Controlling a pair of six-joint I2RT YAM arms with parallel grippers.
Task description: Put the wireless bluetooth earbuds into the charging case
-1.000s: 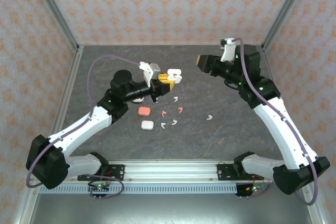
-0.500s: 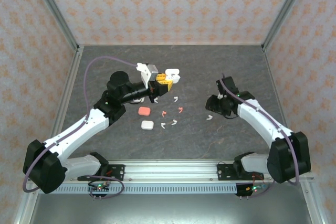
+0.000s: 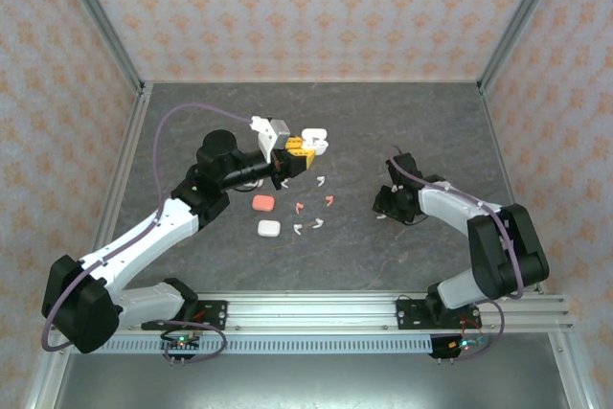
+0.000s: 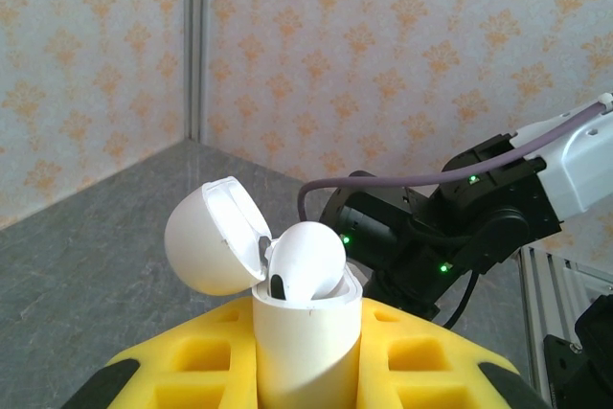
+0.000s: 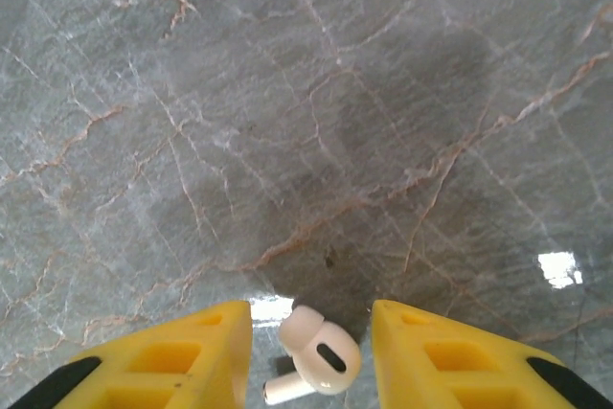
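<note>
Right gripper [image 5: 309,325]: lowered to the table, right of centre in the overhead view. Its yellow fingers [image 5: 182,356] stood apart, unclenched, one on each side of a white earbud.
White earbud [image 5: 318,356]: lay on its side on the grey stone-patterned table [image 5: 316,93], at the bottom centre of the right wrist view. A narrow gap showed at each finger, and no contact was seen.
Closed white case [image 3: 269,228]: lid down, on the table, lower centre-left of the overhead view.
Loose white earbuds [image 3: 298,229]: two, just right of the closed white case. A third lay higher up, near centre.
Closed salmon case [image 3: 262,203]: just above the closed white case, apart from it.
Loose salmon earbuds [image 3: 300,206]: two, right of the closed salmon case, well apart from each other.
Left gripper [image 3: 299,150]: raised above the table, upper centre-left of the overhead view, clenched on the open charging case.
Open charging case [image 4: 306,332]: white and upright, its body clamped between the yellow fingers, at bottom centre of the left wrist view.
Lid [image 4: 213,237]: hinged back to the left.
Seated earbud [image 4: 306,254]: white, its rounded head standing out of the case mouth.
Right arm [image 4: 431,227]: black, with green lights, beyond the case.
Walls [image 4: 383,45]: pale orange patterned paper, farthest back.
</note>
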